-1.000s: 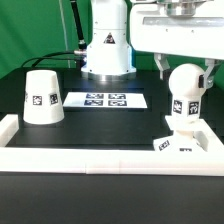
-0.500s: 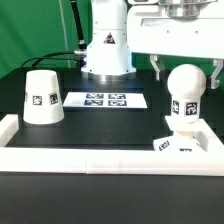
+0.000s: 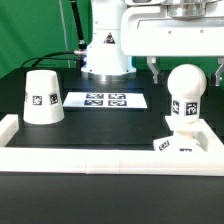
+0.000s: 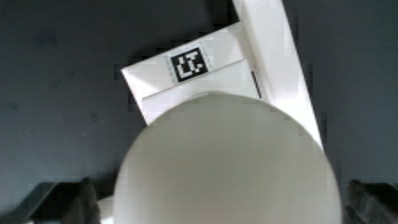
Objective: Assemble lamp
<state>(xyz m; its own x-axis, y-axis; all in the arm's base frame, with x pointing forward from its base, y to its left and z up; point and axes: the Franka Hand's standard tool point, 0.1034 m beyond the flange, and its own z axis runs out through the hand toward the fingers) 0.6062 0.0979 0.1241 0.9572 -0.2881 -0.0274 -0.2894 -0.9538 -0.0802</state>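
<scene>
The white ball bulb [image 3: 185, 92] stands upright on its short stem on the flat square base plate [image 3: 187, 146] at the exterior view's right, near the front rim. My gripper [image 3: 186, 72] is open just above and around the top of the bulb, with a dark finger on each side, apart from it. In the wrist view the bulb [image 4: 222, 160] fills the middle, a dark finger [image 4: 59, 200] shows on either side of it, and the tagged base plate [image 4: 187, 75] lies beyond. The truncated-cone shade [image 3: 42, 97] stands alone at the exterior view's left.
The marker board [image 3: 105, 100] lies flat between the shade and the bulb. The arm's white base [image 3: 105, 50] stands behind it. A white rim [image 3: 90, 160] frames the black table at the front and sides, and shows in the wrist view [image 4: 267, 40].
The gripper's fingers have spread apart from the bulb's sides. The bulb stays standing on the base plate. The shade has not moved.
</scene>
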